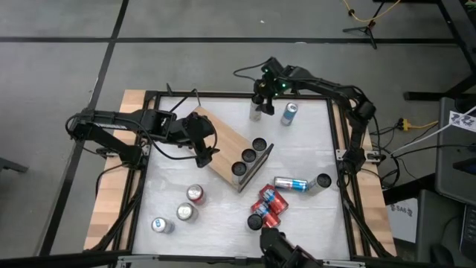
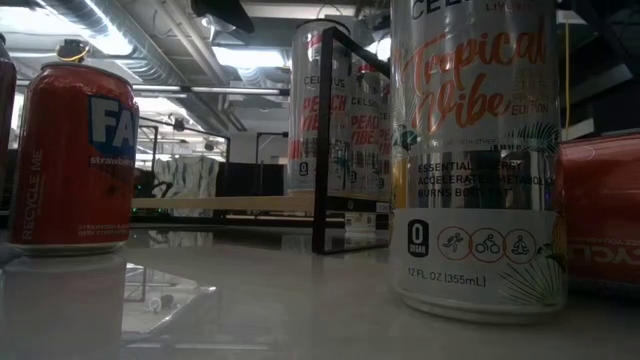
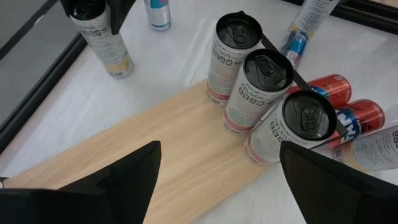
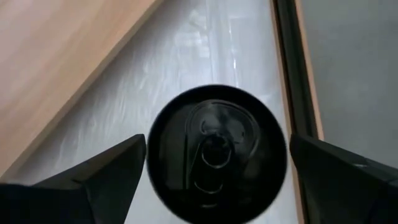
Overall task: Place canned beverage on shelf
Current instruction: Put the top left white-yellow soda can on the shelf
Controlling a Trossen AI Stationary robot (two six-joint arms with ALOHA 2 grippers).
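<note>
Black-topped can [image 4: 216,154] sits between my right gripper [image 1: 258,95] jaws, spread wide for pickup; next I probably lower, clamp, carry to the shelf [image 1: 223,147]; left gripper [image 1: 202,152] hovers there, parted.

Left arm reaches in from nine o'clock, elbow bent, wrist angled toward centre; left gripper [image 1: 202,149] hangs there with fingers [image 3: 118,180] spread wide, nothing between them; right arm arcs over from three o'clock to twelve; right gripper [image 1: 258,102] points down at a slant, fingers [image 4: 106,177] splayed.
</note>
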